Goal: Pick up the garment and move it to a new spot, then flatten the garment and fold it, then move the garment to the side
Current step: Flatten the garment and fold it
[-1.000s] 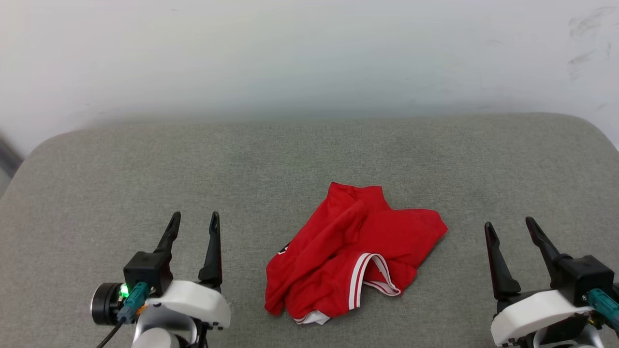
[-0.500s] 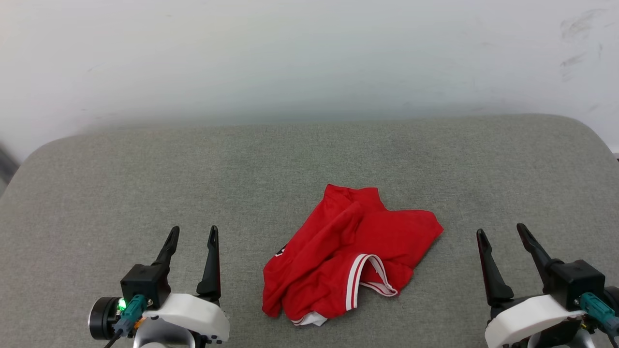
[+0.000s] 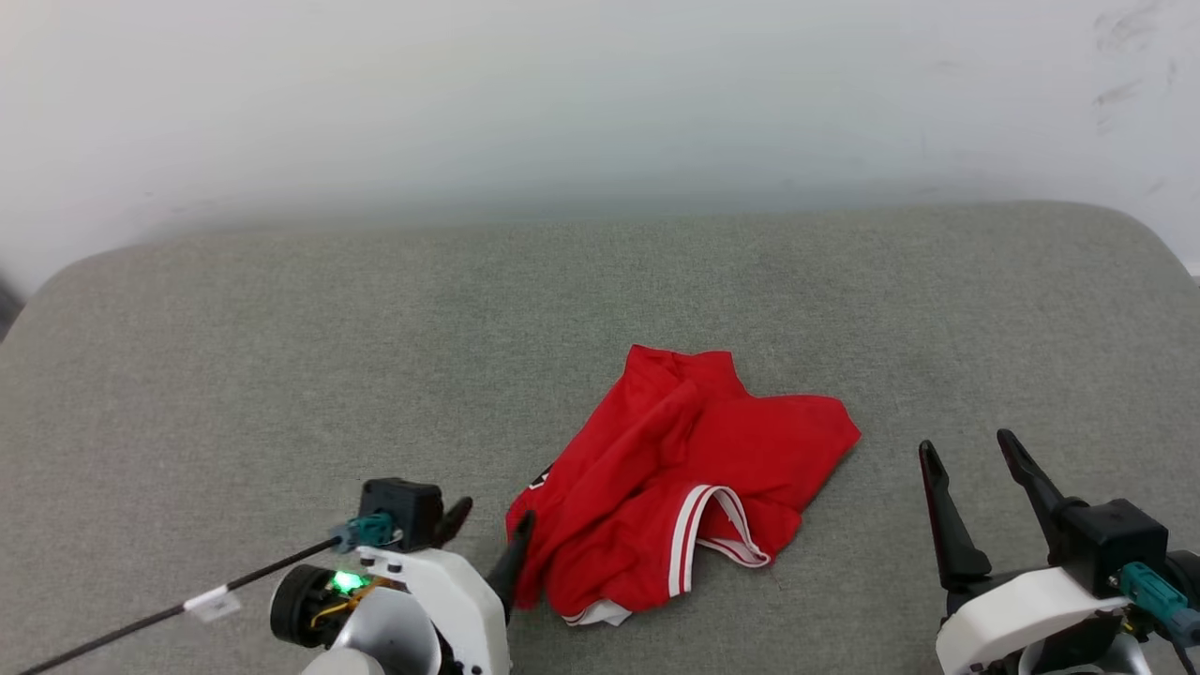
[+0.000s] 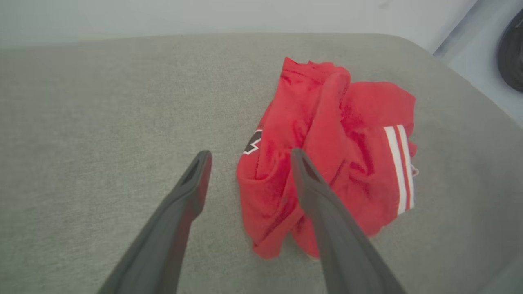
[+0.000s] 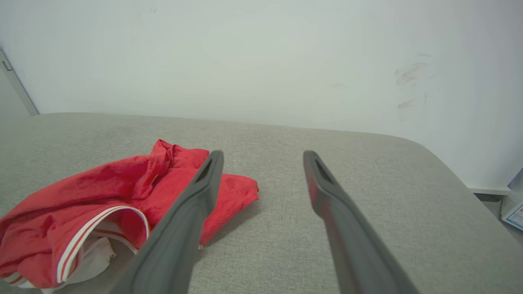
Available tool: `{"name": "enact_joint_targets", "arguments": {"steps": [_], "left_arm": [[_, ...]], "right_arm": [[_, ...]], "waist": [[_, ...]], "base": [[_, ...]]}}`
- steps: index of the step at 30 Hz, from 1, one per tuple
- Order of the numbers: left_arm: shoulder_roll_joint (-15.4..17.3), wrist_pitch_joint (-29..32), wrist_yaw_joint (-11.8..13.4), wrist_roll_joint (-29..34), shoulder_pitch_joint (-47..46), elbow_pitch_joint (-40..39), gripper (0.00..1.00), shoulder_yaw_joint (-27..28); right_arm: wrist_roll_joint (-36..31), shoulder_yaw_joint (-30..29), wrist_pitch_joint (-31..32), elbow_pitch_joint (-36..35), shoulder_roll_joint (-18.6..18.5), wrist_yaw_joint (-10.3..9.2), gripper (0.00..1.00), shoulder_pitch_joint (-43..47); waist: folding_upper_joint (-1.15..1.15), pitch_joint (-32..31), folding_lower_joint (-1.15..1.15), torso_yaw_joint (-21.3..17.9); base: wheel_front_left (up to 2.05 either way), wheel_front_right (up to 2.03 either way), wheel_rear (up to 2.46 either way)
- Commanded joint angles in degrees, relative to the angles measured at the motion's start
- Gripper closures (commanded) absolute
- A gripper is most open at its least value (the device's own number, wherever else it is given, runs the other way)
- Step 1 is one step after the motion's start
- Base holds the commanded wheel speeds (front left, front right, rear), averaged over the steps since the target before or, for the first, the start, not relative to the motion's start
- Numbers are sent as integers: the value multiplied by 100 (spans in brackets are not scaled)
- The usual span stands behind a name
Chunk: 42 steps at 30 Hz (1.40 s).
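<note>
Red cloth, the garment (image 3: 684, 487) lies in a crumpled heap on the grey cushion (image 3: 375, 328), a little right of the middle and toward the near edge, not yet lifted. Its long axis runs on a slant in the head view, from a near-left end by the robot's left side up to a far-right corner. A striped trim (image 3: 689, 539) loops over the near part, and a scrap of black and white print (image 3: 544, 480) peeps out at the left edge. The left gripper (image 3: 489, 525) is much the nearer. Its jaws are spread and hold nothing, and it is turned toward the heap's near-left end. In the left wrist view the garment (image 4: 327, 155) lies ahead and to the right, with one finger over bare cushion and the other across the red fold, so the cloth's left edge sits between them. Whether that finger touches the cloth I cannot tell. The right gripper (image 3: 967, 445) stands well apart on the other side, jaws spread and empty, the garment (image 5: 122, 196) off to its left in its own wrist view. By my judgement the pick falls to the left arm, which needs only to go down and close on that near-left fold.
</note>
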Motion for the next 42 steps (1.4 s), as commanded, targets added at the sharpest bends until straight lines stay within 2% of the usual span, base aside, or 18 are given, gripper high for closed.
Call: {"name": "enact_joint_targets", "arguments": {"steps": [1, 7, 12, 13, 14, 20, 25, 28, 31, 34, 42], "left_arm": [[34, 232, -65, -74, -59, 20, 0, -58], [200, 1513, -212, -402, -142, 167, 0, -309], [267, 1975, -210, -487, -275, 369, 0, -370], [246, 1964, -192, -507, -324, 384, 36, -341], [262, 1940, -164, -474, -355, 421, 100, -330], [415, 1336, 173, -128, -616, 332, 100, -43], [639, 778, 426, 306, -1017, -114, 100, 181], [655, 536, 490, 539, -1264, -458, 100, 167], [504, 395, 422, 671, -1457, -770, 100, -41], [200, 423, 202, 701, -1619, -796, 100, -466], [-863, 414, -518, 654, -1802, 249, 100, -1820]], "right_arm": [[29, 18, -18, -31, 8, -6, 0, -75], [93, 50, -51, 16, 9, -6, 0, -139], [118, 69, -107, 105, 9, -6, 0, -249], [127, 68, -122, 119, 9, -6, 0, -254], [129, 66, -138, 135, 9, -6, 0, -255], [155, 4, -164, 217, 9, -6, 0, -283], [205, 43, -169, 307, 9, -6, 0, -307], [225, 82, -175, 355, 9, -6, 0, -312], [227, 93, -174, 368, 9, -6, 0, -323], [210, 77, -155, 350, 9, -6, 0, -329], [194, 43, -145, 311, 7, -6, 0, -470]], "waist": [[0, 62, 0, -39], [0, 312, 0, -162], [0, 509, 0, -254], [0, 536, 0, -264], [0, 553, 0, -271], [0, 545, 0, -224], [0, 442, 0, -130], [0, 362, 0, -123], [0, 325, 0, -153], [0, 369, 0, -209], [0, 741, 0, -563]], "base": [[0, 0, 0], [0, 0, 0], [0, 0, 0], [0, 0, 0], [0, 0, 0], [0, 0, 0], [0, 0, 0], [0, 0, 0], [0, 0, 0], [0, 0, 0], [0, 0, 0]]}}
